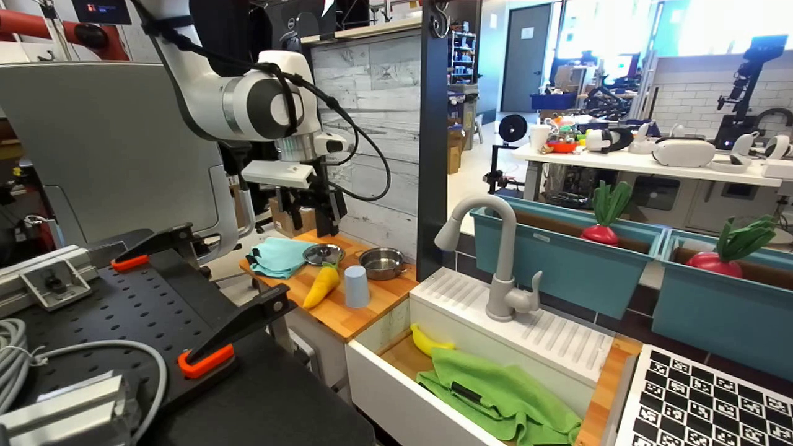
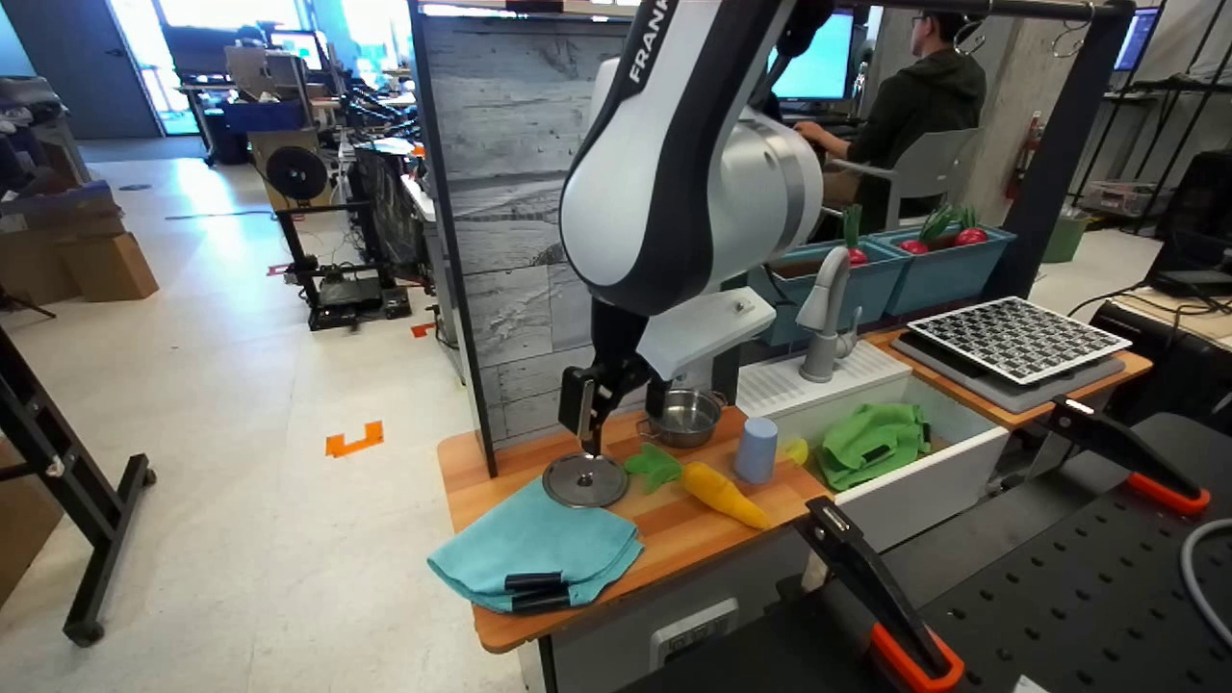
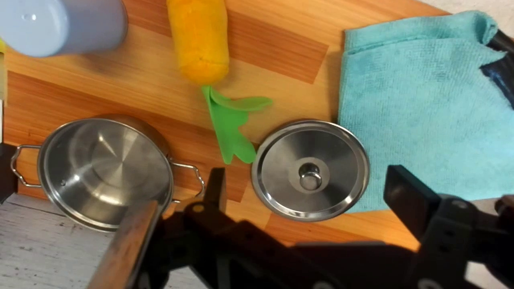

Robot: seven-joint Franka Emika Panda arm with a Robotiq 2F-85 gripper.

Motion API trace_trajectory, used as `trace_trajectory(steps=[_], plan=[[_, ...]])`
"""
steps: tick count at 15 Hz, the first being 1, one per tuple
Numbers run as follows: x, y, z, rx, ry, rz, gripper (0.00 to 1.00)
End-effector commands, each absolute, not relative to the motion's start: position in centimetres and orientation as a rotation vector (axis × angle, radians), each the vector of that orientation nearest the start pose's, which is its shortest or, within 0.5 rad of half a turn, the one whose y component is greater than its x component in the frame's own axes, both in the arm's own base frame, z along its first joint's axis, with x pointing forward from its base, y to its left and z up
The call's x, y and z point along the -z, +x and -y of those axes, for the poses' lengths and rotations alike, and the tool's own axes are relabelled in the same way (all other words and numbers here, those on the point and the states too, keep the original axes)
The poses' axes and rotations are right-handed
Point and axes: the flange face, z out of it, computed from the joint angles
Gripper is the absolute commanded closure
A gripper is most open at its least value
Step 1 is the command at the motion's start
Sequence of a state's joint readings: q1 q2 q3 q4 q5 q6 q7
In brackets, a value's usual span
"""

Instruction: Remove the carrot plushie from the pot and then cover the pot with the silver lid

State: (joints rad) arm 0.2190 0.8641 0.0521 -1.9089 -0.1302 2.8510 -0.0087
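We see the carrot plushie [image 3: 200, 44] lying on the table [image 3: 277, 28], out of the pot [image 3: 106, 172], so we think that part is done. Next should be the silver lid [image 3: 311, 170], which lies on the table with its little knob [image 3: 310, 180] up. In the wrist view, looking out from the lid, the pot is at nine o'clock, the carrot plushie near eleven, and the teal cloth [image 3: 421, 116] at two, right up against the lid. The jaws hang above, spread wide and holding nothing, with the knob showing between them.

We think the lid will feel hard and stiff, not too heavy, and smooth enough to slip. A firm squeeze should not hurt it. We'd take hold of the knob, low down, so the lid hangs flat. The knob is small and round, so a crooked pinch could let it spin or slide out. We'd leave the lid's edge alone, because it would tip. The green leaves [image 3: 229, 128] at ten o'clock come very near that edge, so we'd lift straight up and not drag them along.
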Motion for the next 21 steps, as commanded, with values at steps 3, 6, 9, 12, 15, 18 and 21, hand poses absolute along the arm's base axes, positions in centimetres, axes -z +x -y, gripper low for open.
trace_trajectory(steps=[3,6,9,12,15,18,21], plan=[[-2.2,60.0,-17.3,0.07,-3.086,0.592,0.0],[-0.9,60.3,-17.7,0.044,-3.094,0.6,0.0],[0.2,60.6,-18.0,0.027,-3.107,0.609,0.0],[1.0,60.8,-18.4,0.008,-3.119,0.62,0.0],[1.4,61.1,-19.0,0.012,-3.121,0.631,0.0],[1.4,61.6,-19.7,0.012,-3.123,0.645,0.0],[1.4,61.9,-20.4,0.01,-3.124,0.658,0.0]])
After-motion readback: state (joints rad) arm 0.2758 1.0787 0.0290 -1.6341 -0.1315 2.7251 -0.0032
